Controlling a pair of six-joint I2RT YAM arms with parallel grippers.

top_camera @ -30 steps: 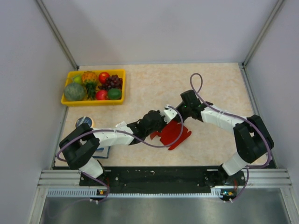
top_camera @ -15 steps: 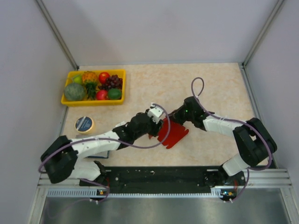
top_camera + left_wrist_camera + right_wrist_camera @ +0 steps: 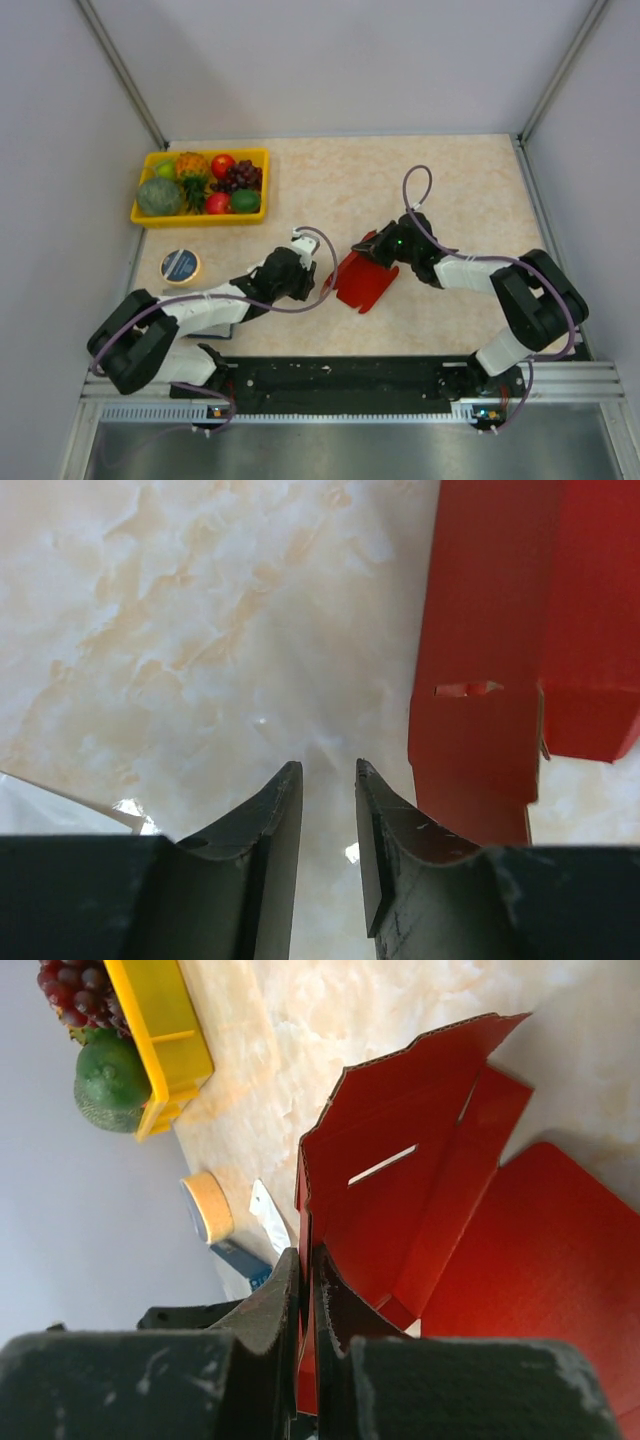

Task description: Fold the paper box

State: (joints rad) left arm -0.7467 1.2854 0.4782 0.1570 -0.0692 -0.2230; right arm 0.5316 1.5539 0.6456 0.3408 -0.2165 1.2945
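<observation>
One flap of the paper box [image 3: 450, 1260] was pinched by the right gripper [image 3: 308, 1257]; the parted, empty left gripper [image 3: 328, 772] probably needed to pin the panel on its right.

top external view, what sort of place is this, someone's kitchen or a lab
Probably a robot lab cell, not a kitchen: plain grey walls box in the table, and the left arm and right arm are bolted to a metal rail at its near edge.

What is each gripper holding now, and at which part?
The right gripper pinches the paper box by the edge of a raised flap. The left gripper is open and holds nothing.
</observation>
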